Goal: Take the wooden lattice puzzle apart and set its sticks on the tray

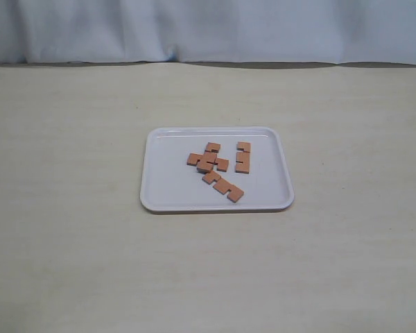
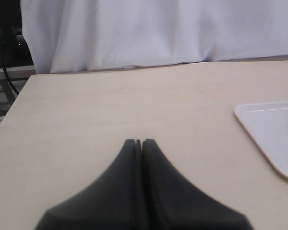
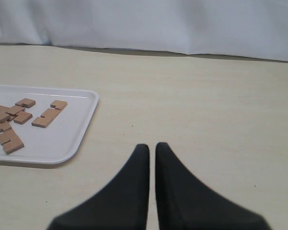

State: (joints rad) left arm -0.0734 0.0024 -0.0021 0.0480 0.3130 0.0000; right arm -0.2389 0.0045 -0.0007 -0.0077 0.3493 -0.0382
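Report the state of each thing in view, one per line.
tray: level, holding all the wooden pieces.
crossed pair of sticks: overlapping; whether they are interlocked is unclear.
right stick: loose, lying flat.
front stick: loose, lying flat.
left gripper: shut, empty.
right gripper: nearly shut, empty.

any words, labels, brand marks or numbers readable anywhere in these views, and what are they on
None: no text, number or sign shows in any view.
The tray is plain white, the sticks are bare wood, and the table and the cloth behind it are unmarked.
The left gripper and right gripper show only plain black fingers.
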